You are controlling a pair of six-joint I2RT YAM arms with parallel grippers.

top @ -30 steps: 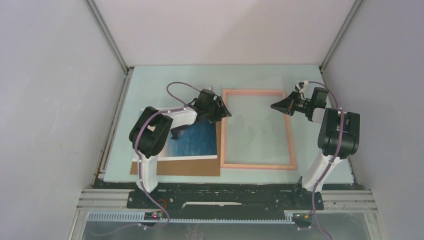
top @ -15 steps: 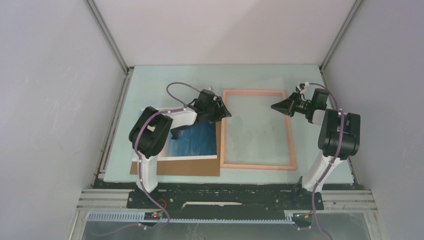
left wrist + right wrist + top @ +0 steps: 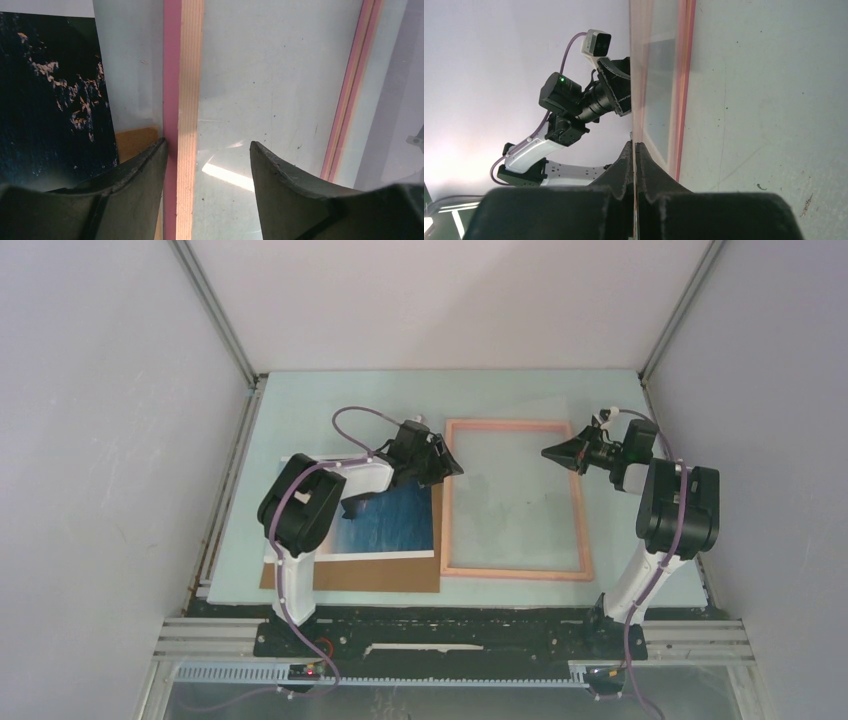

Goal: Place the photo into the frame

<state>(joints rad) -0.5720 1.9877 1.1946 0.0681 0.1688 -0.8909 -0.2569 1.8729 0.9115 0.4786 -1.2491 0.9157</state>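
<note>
Starting with what hides. From above, only the lower part of the photo (image 3: 395, 525) on show, blue sea and white border, the upper part lost under the left arm (image 3: 305, 505). Beneath it, a strip of brown cardboard (image 3: 350, 575) poking out along the near edge. In the left wrist view, just a dark, speckled slice of the photo (image 3: 50, 100), cut off at the picture's edge, plus a small corner of cardboard (image 3: 135, 142).

Now the left gripper (image 3: 207, 145): parted roughly halfway, clamped on nothing, straddling the left rail of the frame (image 3: 182, 75). One finger (image 3: 135, 175) right against the rail's pink outer edge, the other finger (image 3: 285, 185) well clear of it, over the see-through middle. Photo just left of that rail, flat on the brown cardboard.

Over to the right gripper (image 3: 634, 150): pressed fully shut, tip over the far right part of the frame's middle. Pinching something thin, or nothing at all? Cannot tell. Only a blurred pink band running up from the fingertips, too soft to read.
</note>
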